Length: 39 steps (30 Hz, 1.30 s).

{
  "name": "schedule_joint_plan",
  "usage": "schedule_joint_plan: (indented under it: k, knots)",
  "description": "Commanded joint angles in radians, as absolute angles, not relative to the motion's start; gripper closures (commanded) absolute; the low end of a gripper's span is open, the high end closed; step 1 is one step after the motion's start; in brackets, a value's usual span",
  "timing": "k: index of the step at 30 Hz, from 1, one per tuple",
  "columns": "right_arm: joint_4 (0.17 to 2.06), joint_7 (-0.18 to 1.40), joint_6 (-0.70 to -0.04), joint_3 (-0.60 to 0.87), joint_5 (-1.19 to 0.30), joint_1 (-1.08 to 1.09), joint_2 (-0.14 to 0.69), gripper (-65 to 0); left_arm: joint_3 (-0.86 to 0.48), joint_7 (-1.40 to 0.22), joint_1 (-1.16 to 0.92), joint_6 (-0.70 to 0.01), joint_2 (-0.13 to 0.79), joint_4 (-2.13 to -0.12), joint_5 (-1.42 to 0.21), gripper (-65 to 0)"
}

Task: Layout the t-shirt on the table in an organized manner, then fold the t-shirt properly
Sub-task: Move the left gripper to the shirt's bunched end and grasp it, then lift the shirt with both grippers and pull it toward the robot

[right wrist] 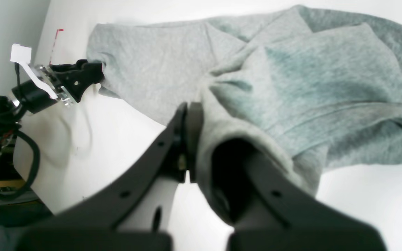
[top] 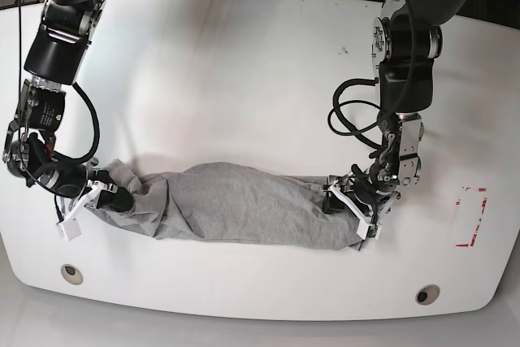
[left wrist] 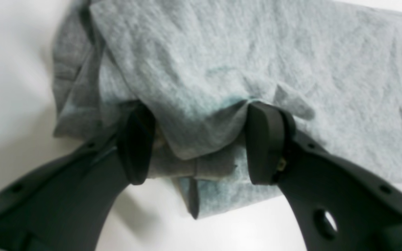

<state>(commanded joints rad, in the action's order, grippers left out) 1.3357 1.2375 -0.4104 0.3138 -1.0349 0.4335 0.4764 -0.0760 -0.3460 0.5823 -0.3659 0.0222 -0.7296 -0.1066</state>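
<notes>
The heather-grey t-shirt [top: 236,209] lies bunched in a long band across the near part of the white table [top: 244,79], stretched between my two grippers. My left gripper [left wrist: 199,143] is at the band's end on the right of the base view [top: 348,201]. Its fingers stand wide apart, open, with a fold of the cloth [left wrist: 201,115] lying between them. My right gripper [right wrist: 188,115] is at the opposite end [top: 114,197], pads pressed together and shut on the t-shirt's edge. Cloth [right wrist: 291,76] wraps over one of its fingers.
Two round grey grommets [top: 70,272] [top: 427,293] sit near the table's front edge. A red dashed rectangle mark [top: 471,217] lies right of the shirt. Black cables [top: 351,115] loop beside the left arm. Bare white tabletop stretches behind the shirt.
</notes>
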Motion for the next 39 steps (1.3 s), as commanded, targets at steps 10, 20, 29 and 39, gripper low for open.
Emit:
schedule_joint_plan:
  k: [10, 20, 29, 39]
  knots:
    - [1.336, 1.237, -0.410, 0.317, -1.035, 0.433, 0.476, -0.1, -0.018, -0.346, 0.582, -0.367, 0.022, -0.728, -0.110, -11.9]
    - [1.336, 1.237, -0.410, 0.318, -1.035, 0.433, 0.476, -0.1, 0.001, -0.348, 0.578, -0.369, 0.022, -0.739, -0.113, -2.5]
    - [1.336, 1.237, -0.410, 0.318, -1.035, 0.432, 0.478, -0.1, -0.036, -0.355, 0.503, -0.367, 0.028, -0.940, -0.113, -2.9]
    - [1.337, 1.237, -0.410, 0.318, -1.043, 0.417, 0.478, -0.1, -0.047, -0.443, 0.435, -0.366, 0.068, -1.178, -0.113, -2.9]
